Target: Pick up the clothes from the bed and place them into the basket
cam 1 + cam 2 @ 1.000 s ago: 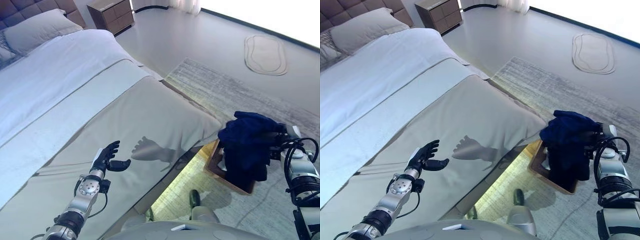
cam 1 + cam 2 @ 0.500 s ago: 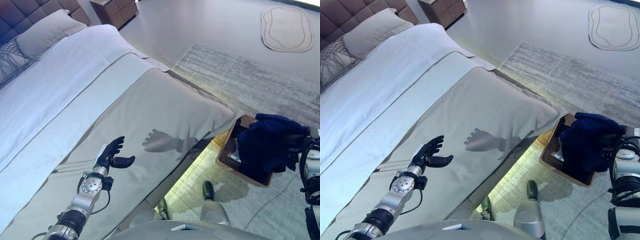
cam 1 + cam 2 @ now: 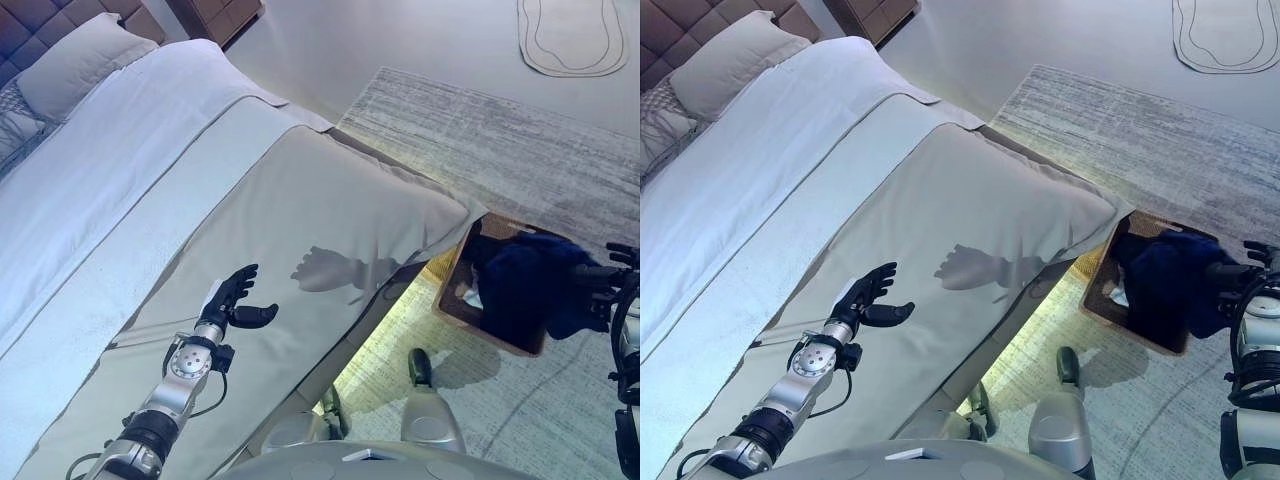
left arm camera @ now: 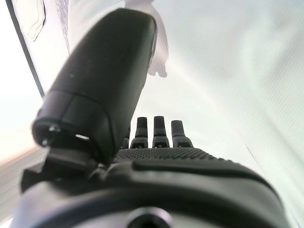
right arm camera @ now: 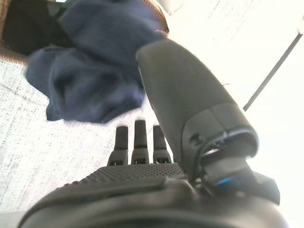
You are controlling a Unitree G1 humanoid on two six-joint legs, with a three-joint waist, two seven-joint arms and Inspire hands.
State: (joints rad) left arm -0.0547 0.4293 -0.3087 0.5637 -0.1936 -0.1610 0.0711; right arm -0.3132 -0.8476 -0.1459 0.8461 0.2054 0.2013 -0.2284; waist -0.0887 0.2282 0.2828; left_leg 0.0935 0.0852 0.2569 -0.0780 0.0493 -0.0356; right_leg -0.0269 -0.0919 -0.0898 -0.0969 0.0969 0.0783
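**Dark garment draped at the basket, both hands spread**

We are looking down over the foot of the bed [image 3: 330,210], and the action sits at about four o'clock in the head views. There the navy clothes [image 3: 1170,280] hang over the right side of the brown basket [image 3: 455,305], part of the bundle inside it and part spilling over the rim onto the grey rug [image 3: 500,140]. A pale item shows inside the basket near its nearer wall; we cannot tell what it is.

Our right hand [image 3: 1252,268] is at three o'clock, just beside the cloth. In its own wrist view the fingers [image 5: 135,137] run straight out and the thumb stands clear, so the hand is spread and grips nothing; the navy fabric [image 5: 90,90] lies past the fingertips, over the rim of the basket and onto the rug. Whether the fingertips touch the cloth, we cannot tell.

Over at seven o'clock our left hand [image 3: 232,303] hovers above the beige cover of the bed, fingers straight, thumb out to the side, nothing in it. Its wrist view shows the same: straight fingers [image 4: 160,130] over plain bedding, and the hand's shadow on the cover beyond.

At eleven o'clock the white sheet [image 3: 110,150] runs up to a pillow [image 3: 70,62]. A small pale mat [image 3: 573,35] lies on the floor at one o'clock, well apart from the basket.
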